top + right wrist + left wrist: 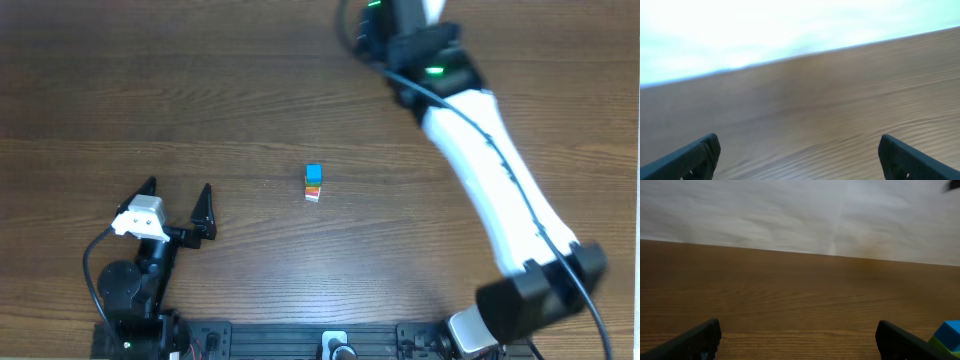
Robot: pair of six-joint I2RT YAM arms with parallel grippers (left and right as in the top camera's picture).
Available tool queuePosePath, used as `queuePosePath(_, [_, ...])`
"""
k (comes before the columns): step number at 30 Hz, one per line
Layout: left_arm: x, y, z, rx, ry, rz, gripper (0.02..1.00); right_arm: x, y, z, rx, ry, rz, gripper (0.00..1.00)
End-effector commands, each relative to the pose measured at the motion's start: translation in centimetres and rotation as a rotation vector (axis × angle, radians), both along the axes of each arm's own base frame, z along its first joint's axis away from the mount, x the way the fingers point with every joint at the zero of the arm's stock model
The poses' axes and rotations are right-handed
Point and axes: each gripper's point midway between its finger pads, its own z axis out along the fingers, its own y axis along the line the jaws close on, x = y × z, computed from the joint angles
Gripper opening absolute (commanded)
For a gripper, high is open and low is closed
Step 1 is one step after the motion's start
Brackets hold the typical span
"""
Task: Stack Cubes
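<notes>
From above, the cube stack (313,185), blue on top, is seen near the middle of the tabletop (150,80), the open left gripper (178,186) well apart. Left wrist view: its blue cube (952,331) is glimpsed. Right wrist view: the right gripper (799,140) is spread open. The cubes are judged light and rigid, best pinched on opposite flat faces.

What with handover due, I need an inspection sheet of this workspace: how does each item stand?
Surface: brown wood-grain table.
Job's things: cube stack mid-table, blue cube on top, apart from both grippers.
Clutter: nothing seen.
Grippers: left gripper open, left of the stack; right gripper open, over bare wood.
Cables: black cable looped beside the left arm; second black cable along the right arm.
Surroundings: pale wall behind the table.
</notes>
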Motion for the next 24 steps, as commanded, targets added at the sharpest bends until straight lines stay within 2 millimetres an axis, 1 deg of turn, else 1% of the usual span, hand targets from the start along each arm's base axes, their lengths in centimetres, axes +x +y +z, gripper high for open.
queuePosePath(1, [0.0,-0.1,-0.1,0.015,-0.006,-0.009,1.0,-2.0,-3.8,5.4,-0.077,-0.085,0.02,0.991])
queuePosePath(3, [0.0,-0.1,-0.1,0.014,-0.006,-0.009,1.0,-3.2,-5.4,6.7,-0.078,-0.11,0.003,0.991])
queuePosePath(5, [0.0,-0.1,-0.1,0.014,-0.006,-0.009,1.0,-4.5,-6.8,7.3,-0.07,-0.136,-0.021,0.993])
queuePosePath(7, [0.0,-0.1,-0.1,0.014,-0.006,-0.009,1.0,-5.8,-7.9,7.6,-0.05,-0.176,-0.029,0.991])
queuePosePath(9, [0.0,-0.1,-0.1,0.015,-0.006,-0.009,1.0,-7.2,-8.8,7.3,-0.023,-0.218,-0.026,0.991])
queuePosePath(13, [0.0,-0.1,-0.1,0.014,-0.006,-0.009,1.0,-10.5,-10.2,6.0,0.037,-0.307,0.005,0.991])
queuePosePath(18, [0.0,-0.1,-0.1,0.014,-0.006,-0.009,1.0,-15.0,-12.0,3.4,0.06,-0.379,-0.004,0.993])
queuePosePath(20, [0.0,-0.1,-0.1,0.014,-0.006,-0.009,0.998,-16.5,-12.3,2.3,0.057,-0.385,-0.016,0.991])
queuePosePath(24, [0.0,-0.1,-0.1,0.015,-0.006,-0.009,0.998,-18.8,-12.4,0.4,0.057,-0.4,-0.019,0.991])
